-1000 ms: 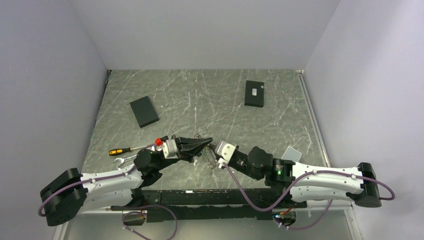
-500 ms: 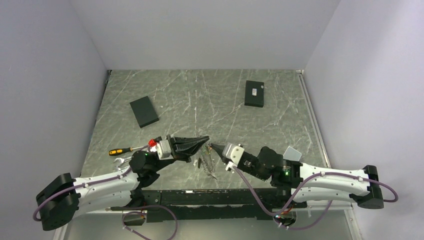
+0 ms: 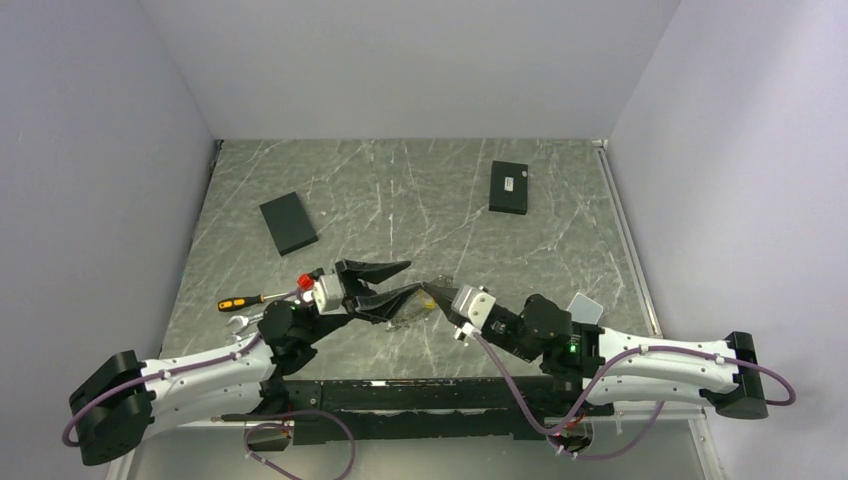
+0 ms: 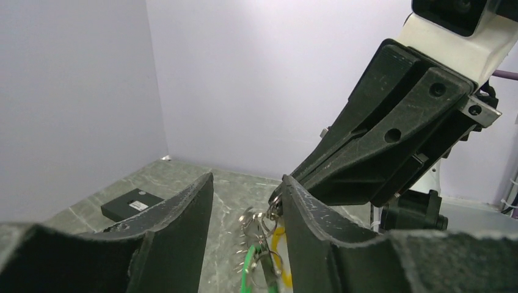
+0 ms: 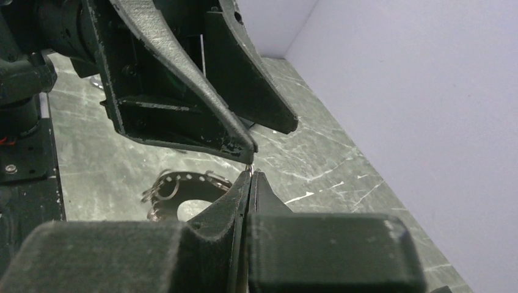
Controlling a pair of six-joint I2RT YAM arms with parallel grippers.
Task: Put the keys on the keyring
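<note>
Below the right end effector (image 5: 250, 171) gripping it, keyring (image 5: 189, 176) dangles.
Released left end effector (image 4: 247, 180) should regrip keys (image 4: 249, 215) squarely, ring held steady.

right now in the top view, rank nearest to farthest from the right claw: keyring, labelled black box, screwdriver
1. keyring, at the right claw tips
2. labelled black box, far side, right
3. screwdriver, left edge

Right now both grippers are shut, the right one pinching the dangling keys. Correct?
Not quite. The left gripper is open: the left wrist view shows a clear gap between its fingers. The right gripper is shut, pinching the keys that dangle from its tip.
</note>
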